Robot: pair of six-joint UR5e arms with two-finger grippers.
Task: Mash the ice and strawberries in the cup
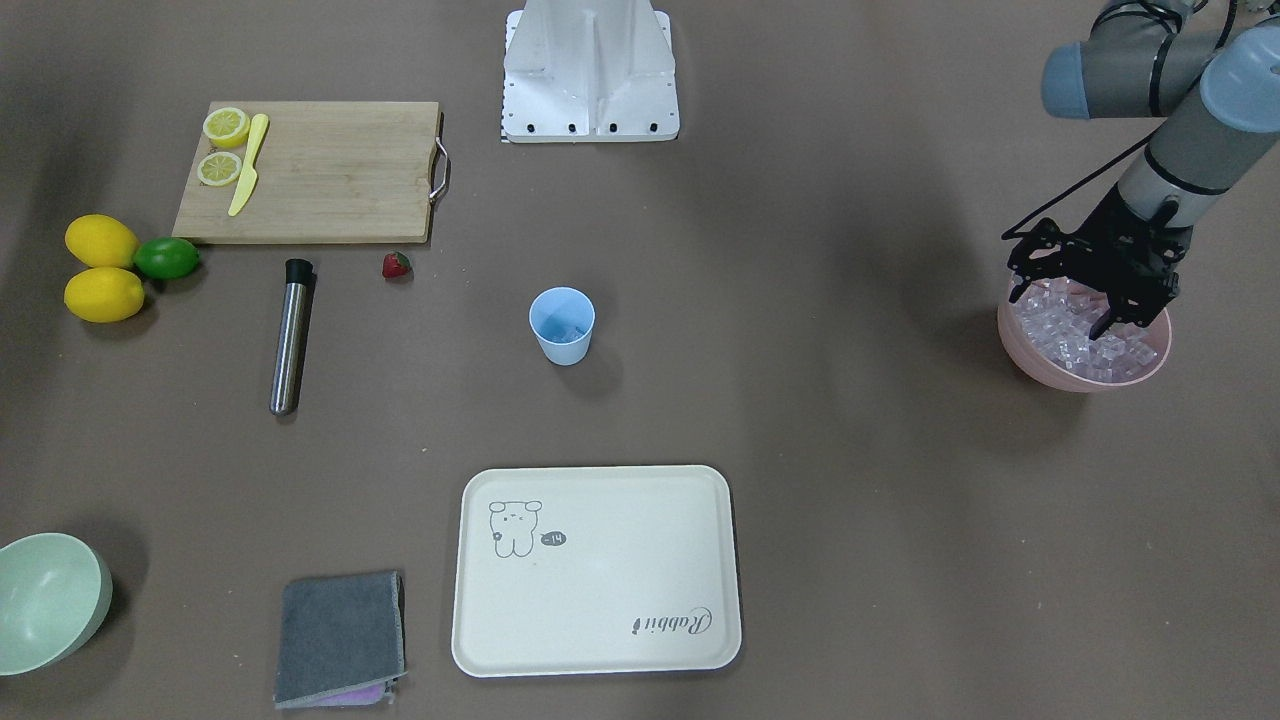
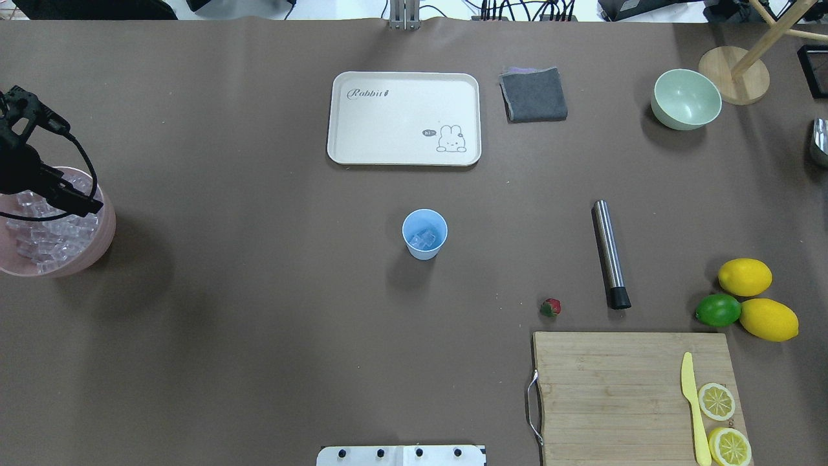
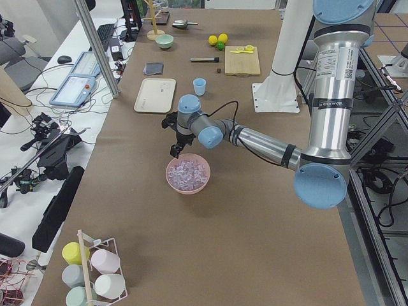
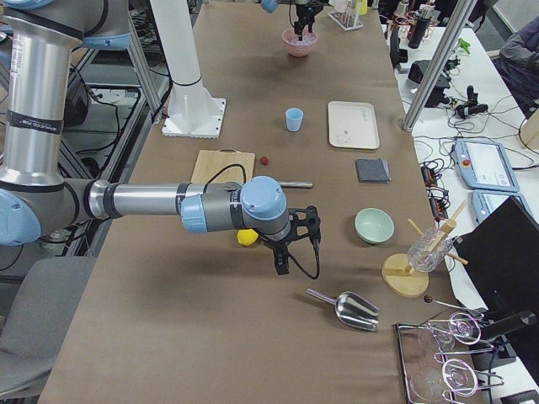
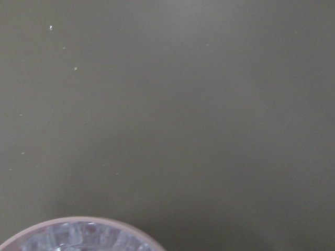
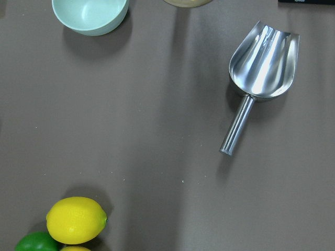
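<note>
Ice (image 1: 1062, 338) looks slick, hard, light; left gripper (image 1: 1072, 295), fingers apart over the pink bowl (image 1: 1048, 377), should pinch one cube's flat sides.

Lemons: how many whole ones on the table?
2. One lemon sits just beyond the lime, the other lemon to the lime's right. The cut halves on the cutting board aren't counted.
</note>
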